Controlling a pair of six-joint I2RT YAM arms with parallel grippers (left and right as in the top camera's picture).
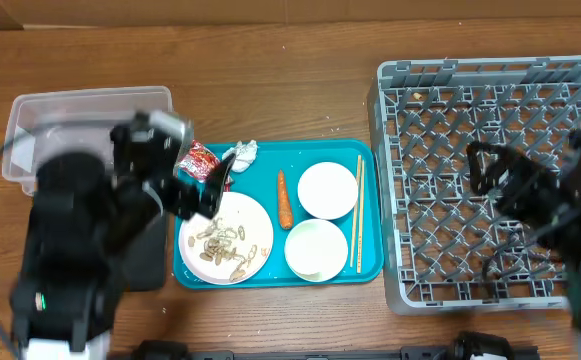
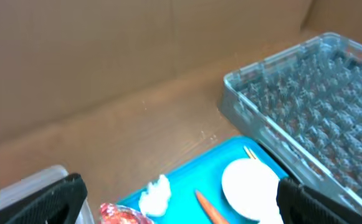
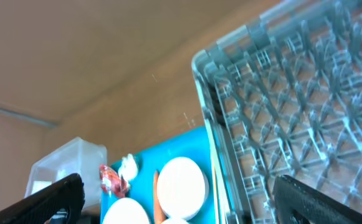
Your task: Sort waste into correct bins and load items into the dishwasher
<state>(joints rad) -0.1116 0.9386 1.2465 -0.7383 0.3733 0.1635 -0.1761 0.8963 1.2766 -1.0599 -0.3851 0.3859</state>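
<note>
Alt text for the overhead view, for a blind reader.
A teal tray holds a plate of food scraps, two bowls, a carrot, chopsticks, a red wrapper and a tissue. The left gripper is beside the wrapper; a grey rack stands right.

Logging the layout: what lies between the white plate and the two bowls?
The small orange carrot lies there on the teal tray, between the plate and the bowls. The overhead view shows it plainly.

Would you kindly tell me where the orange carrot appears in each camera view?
Overhead: the carrot lies mid-picture on the teal tray.
Left wrist: carrot at the bottom edge, centre.
Right wrist: carrot at the bottom, left of centre.
Shared landmark: the grey dish rack, right of it.
</note>
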